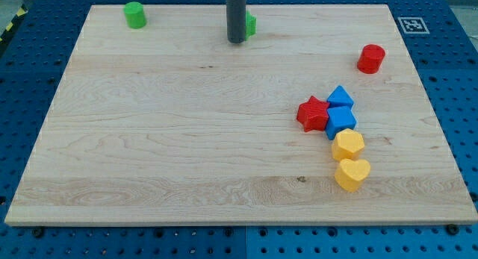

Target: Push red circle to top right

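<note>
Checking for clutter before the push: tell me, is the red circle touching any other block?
No: the red circle sits alone, with bare board between it and the blue block.

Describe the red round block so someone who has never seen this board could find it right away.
Start at the wooden board and go to its right edge, near the view's top. The red round block stands there alone, above the cluster. The only other red piece, the red star, is pointed and touches the blue blocks.
</note>
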`<state>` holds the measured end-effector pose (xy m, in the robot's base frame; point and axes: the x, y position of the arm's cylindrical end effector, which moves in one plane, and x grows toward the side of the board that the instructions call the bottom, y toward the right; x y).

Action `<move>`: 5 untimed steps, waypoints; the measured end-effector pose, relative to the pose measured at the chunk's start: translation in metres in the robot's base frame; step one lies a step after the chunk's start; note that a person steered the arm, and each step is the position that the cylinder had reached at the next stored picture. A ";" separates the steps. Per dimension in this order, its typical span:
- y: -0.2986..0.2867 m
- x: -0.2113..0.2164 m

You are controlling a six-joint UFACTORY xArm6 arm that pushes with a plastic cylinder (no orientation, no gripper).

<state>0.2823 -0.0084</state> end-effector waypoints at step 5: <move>0.004 0.057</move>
<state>0.3390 -0.0048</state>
